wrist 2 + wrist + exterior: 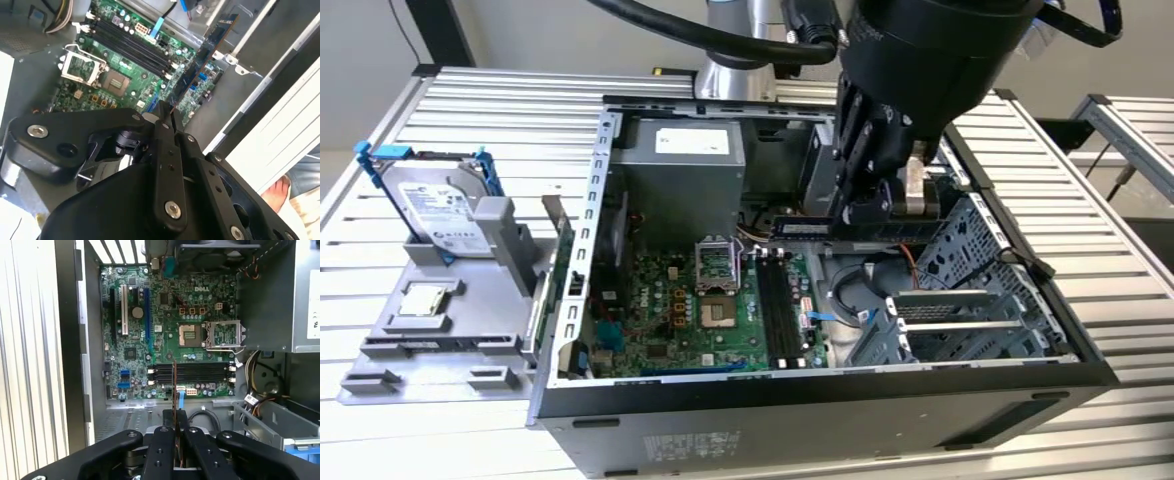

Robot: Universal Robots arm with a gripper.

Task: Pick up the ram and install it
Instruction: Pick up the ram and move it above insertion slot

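My gripper (870,215) is shut on the ram (803,228), a long thin dark stick held level inside the open computer case (574,300). It hangs above the black memory slots (781,300) on the green motherboard (654,310), not touching them. In the first wrist view the ram (174,385) is seen edge-on, rising from between the fingers (162,440) and crossing over the slots (192,374). In the second wrist view the ram (205,52) sticks out from the gripper (164,112), beside the slots (132,42).
A silver hard drive in a blue frame (440,205) and a small square chip (424,298) sit on a grey tray (400,370) at the exterior view's left. The open CPU socket (720,262), power supply (674,150) and drive cage (974,290) surround the slots.
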